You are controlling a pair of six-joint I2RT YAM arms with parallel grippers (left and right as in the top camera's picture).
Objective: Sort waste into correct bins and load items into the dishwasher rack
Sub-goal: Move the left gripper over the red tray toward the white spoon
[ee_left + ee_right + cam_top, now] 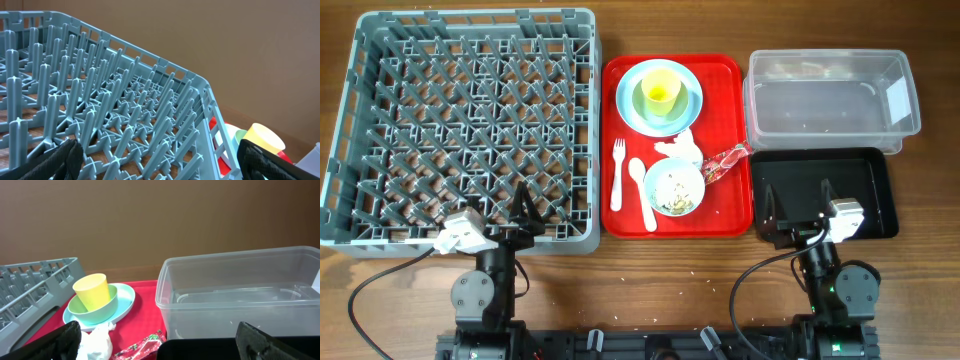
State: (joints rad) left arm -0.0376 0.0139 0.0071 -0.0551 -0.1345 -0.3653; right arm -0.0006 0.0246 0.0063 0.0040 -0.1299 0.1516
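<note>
on the red tray (725,80) nothing is sorted yet: a soft crumpled napkin (682,148) and a shiny wrapper (725,160) lie beside a round bowl (675,187). the left pincer (160,150), at the lattice rack (470,120), and the right pincer (159,330), at the black bin (865,175), stand wide, empty; next probably pinch the napkin.

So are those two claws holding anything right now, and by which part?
Nothing is held. The left gripper is open over the dishwasher rack, the right gripper open over the black tray; both empty.
</note>
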